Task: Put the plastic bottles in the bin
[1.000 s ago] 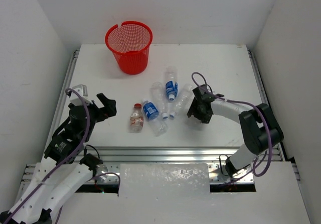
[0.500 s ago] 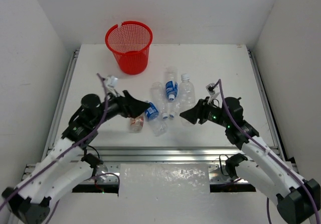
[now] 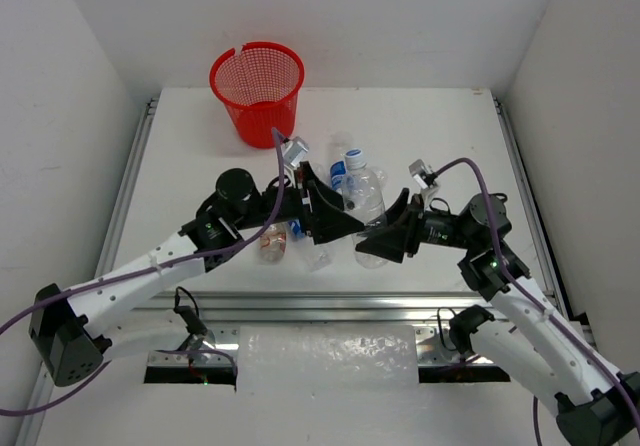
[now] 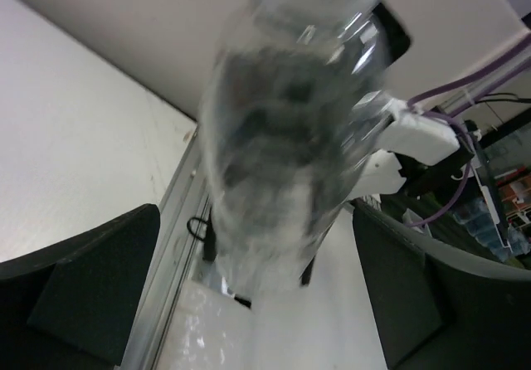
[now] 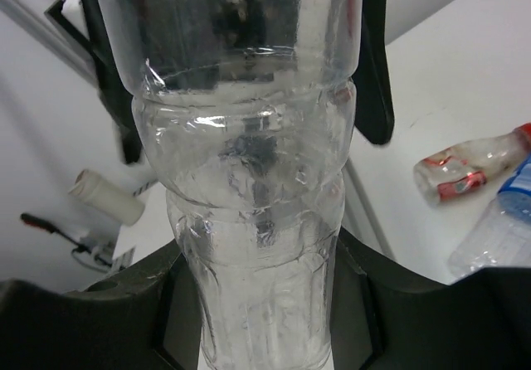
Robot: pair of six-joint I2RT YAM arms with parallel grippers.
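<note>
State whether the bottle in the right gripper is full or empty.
Empty, apparently: the bottle looks clear throughout, with no liquid line visible.

Bin (image 3: 257, 91): quantity one.

Plastic bottles that can be told apart: quantity four.
- White-capped clear bottle (image 3: 367, 206): one.
- Red-labelled bottle (image 3: 270, 245): one.
- Blue-labelled: two, the far blue-labelled bottle (image 3: 339, 173) and the near blue-labelled bottle (image 3: 294, 231).

A clear plastic body (image 3: 318, 256) may be a fifth bottle or part of the near blue-labelled one; this cannot be determined. The arms cover part of the group, so the total is unconfirmed.

Arms: quantity two, the left arm (image 3: 150, 271) and the right arm (image 3: 520, 311).
</note>
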